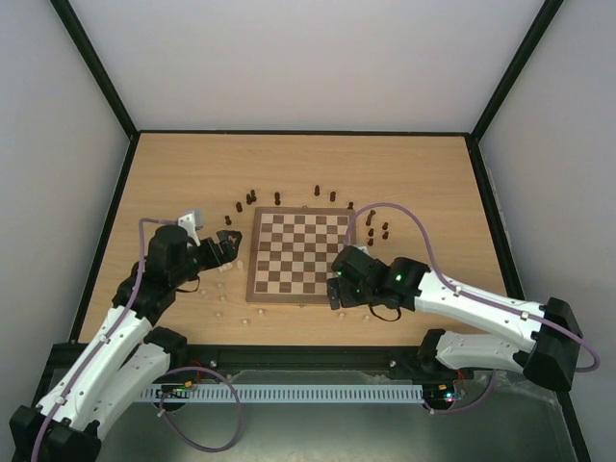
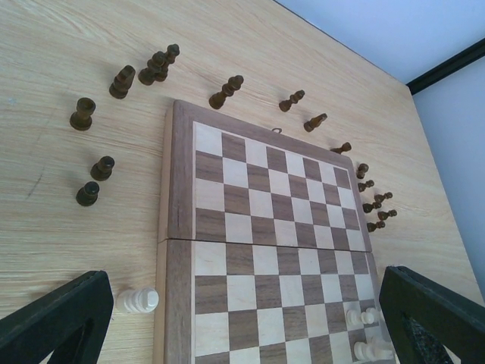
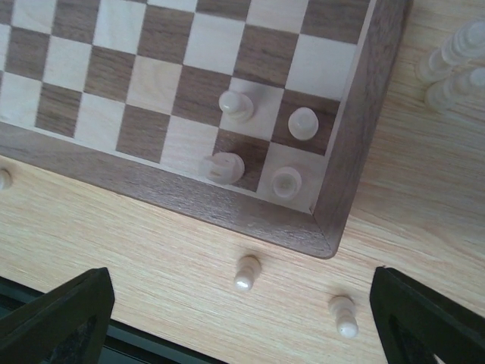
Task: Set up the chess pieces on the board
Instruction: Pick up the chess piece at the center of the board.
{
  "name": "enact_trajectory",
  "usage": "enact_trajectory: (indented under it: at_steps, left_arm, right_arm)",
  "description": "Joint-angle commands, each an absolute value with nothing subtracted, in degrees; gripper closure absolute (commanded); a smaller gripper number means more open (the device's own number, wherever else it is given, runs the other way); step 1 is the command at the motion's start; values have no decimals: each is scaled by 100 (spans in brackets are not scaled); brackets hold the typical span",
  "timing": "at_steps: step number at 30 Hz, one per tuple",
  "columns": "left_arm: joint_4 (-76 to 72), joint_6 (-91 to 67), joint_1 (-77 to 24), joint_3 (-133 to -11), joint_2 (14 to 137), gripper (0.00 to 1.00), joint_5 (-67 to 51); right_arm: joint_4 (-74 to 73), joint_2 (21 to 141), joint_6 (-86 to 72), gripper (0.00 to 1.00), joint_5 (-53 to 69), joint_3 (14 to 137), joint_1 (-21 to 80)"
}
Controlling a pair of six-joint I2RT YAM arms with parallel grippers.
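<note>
The board [image 1: 252,262] lies mid-table. Several dark pieces [image 1: 277,198] stand in an arc on the table round its far and right edges; they also show in the left wrist view [image 2: 225,92]. Several cream pieces [image 3: 236,105] stand on the board's [image 3: 227,208] near right corner squares. My right gripper [image 3: 242,326] is open and empty above the table just off that corner, with a cream pawn [image 3: 246,271] between its fingers' line. My left gripper [image 2: 242,334] is open and empty over the table just left of the board; a cream piece [image 2: 136,300] stands beside the border.
More cream pieces stand loose on the table: one by the right finger [image 3: 342,315], two off the board's right edge [image 3: 447,64], and a few left of the board's near corner [image 1: 219,296]. Black frame rails bound the tabletop [image 1: 173,173].
</note>
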State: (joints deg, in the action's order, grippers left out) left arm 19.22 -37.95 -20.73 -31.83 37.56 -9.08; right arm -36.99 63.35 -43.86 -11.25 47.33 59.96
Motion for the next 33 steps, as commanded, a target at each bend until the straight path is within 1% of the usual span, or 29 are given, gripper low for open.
enact_trajectory:
  at_steps: [1,2,6,11,12,14,17,26,33]
  left_arm:
    - [1883,-3787,-2092,-3185,3823,1,-1036]
    - [1860,-3784,-2095,-3181,3823,1,-1041]
    - [1820,-3778,-2099,-3177,3836,1,-1075]
    - [1798,-3738,-2096,-3157,3839,0,-1074]
    - [1794,-3741,-2093,-3147,3844,1,-1072]
    - [1776,-3741,-2094,-3124,3845,1,-1076]
    - [1765,-3750,-2098,-3086,3839,0,-1107]
    - [1793,-3735,-2094,-3085,3814,1,-1143]
    - [1801,-3752,-2097,-3078,3778,0,-1142]
  right_arm:
    - [-3695,6421,-4610,11,-1117,4558,6025]
    - [-3692,6477,-4651,17,-1149,4539,6061]
    - [-3699,6745,-4802,32,-1265,4518,6230]
    - [-3625,7025,-5012,42,-1371,4499,6511]
    - [-3601,7088,-5043,46,-1371,4494,6554]
    - [-3584,7207,-5118,51,-1363,4492,6631]
    - [-3542,7383,-5231,54,-1359,4430,6719]
    - [-3400,7751,-5352,55,-1215,4208,6733]
    - [-3211,8005,-5263,60,-1154,4261,6732]
